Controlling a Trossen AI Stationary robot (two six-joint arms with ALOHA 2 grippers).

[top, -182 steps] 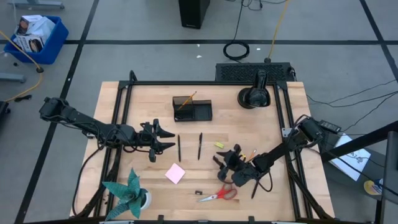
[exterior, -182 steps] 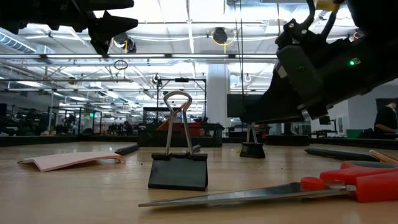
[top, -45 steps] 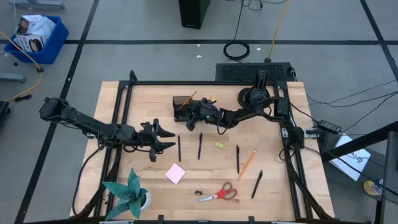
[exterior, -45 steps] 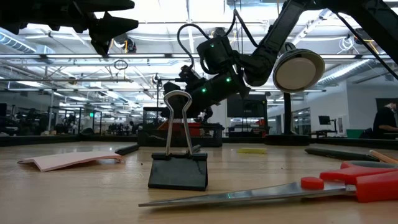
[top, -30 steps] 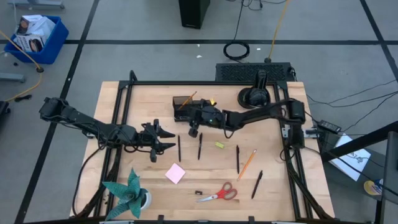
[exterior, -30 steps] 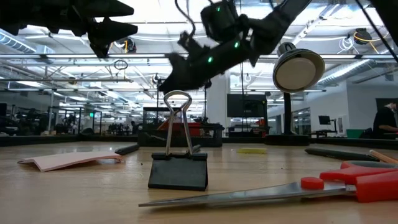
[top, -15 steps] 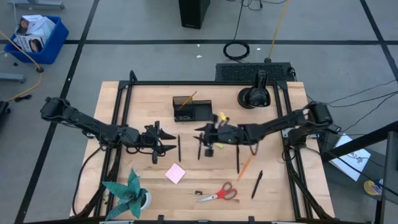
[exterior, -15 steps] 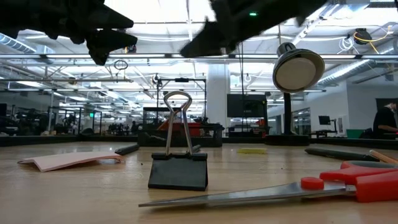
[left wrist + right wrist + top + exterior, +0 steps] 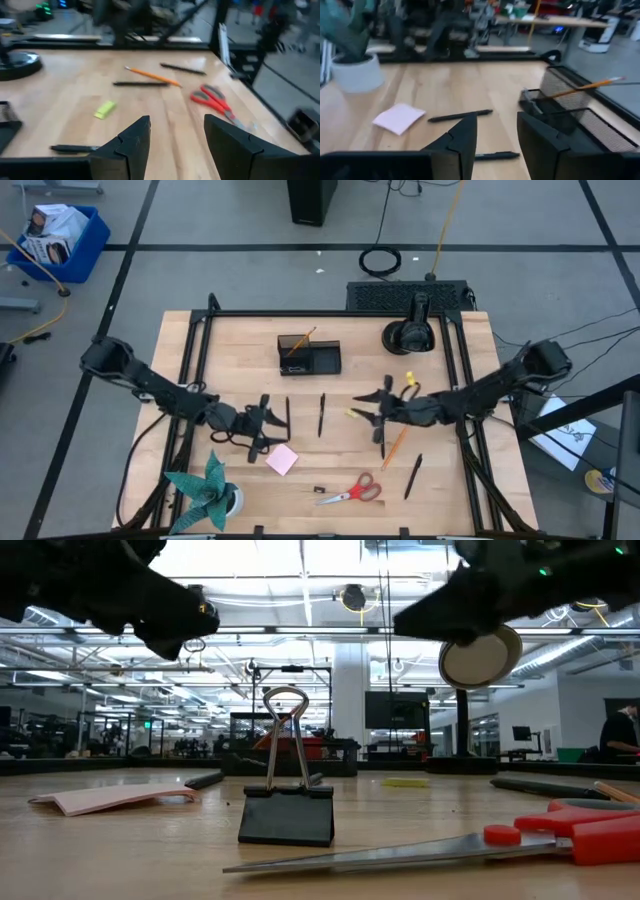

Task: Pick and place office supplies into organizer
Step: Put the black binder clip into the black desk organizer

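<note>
Right gripper (image 9: 368,406) jaws apart, empty, hovering mid-desk over the yellow bit (image 9: 352,414) and a black pen (image 9: 382,432); arm stretches in low from the right edge. Left gripper (image 9: 268,420) also parted, holding nothing, above the desk just beside the pink sticky-note pad (image 9: 282,459) and another pen (image 9: 288,413), arm reaching from the left edge. Organizer (image 9: 309,356) sits toward the far edge, an orange pencil (image 9: 303,338) in its cup. Red scissors (image 9: 353,492) near the front edge.
</note>
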